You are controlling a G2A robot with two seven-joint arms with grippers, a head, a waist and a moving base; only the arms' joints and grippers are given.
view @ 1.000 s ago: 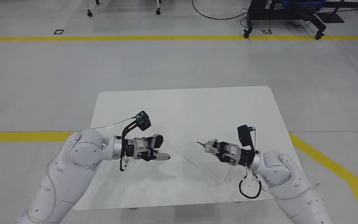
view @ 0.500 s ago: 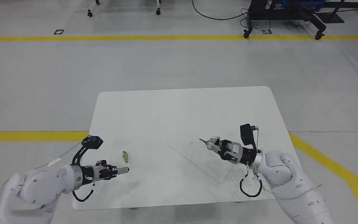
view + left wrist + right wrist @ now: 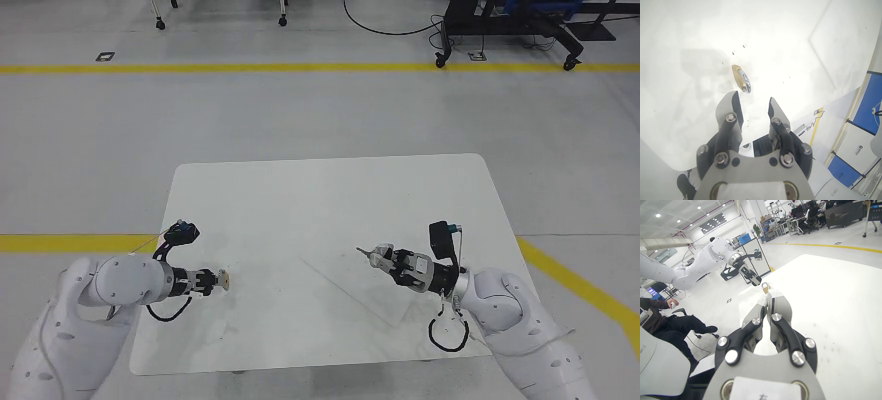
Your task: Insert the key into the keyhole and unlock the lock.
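Padlock (image 3: 741, 79): small rigid brass, probably slick; grab body flanks. Left gripper (image 3: 753, 97) partly open, empty; right gripper (image 3: 376, 258) pinches key (image 3: 360, 250).

The lock (image 3: 741, 81) has a brass-yellow body and a shiny silver shackle. The worktop (image 3: 330, 200) is white, flecked with small dark specks. Both the left gripper (image 3: 753, 98) and the right gripper (image 3: 768, 296) have pale grey fingers (image 3: 726, 108), black pads and links, and silver screws. The key (image 3: 361, 251) looks grey. The floor (image 3: 300, 110) is pale grey with yellow lines.
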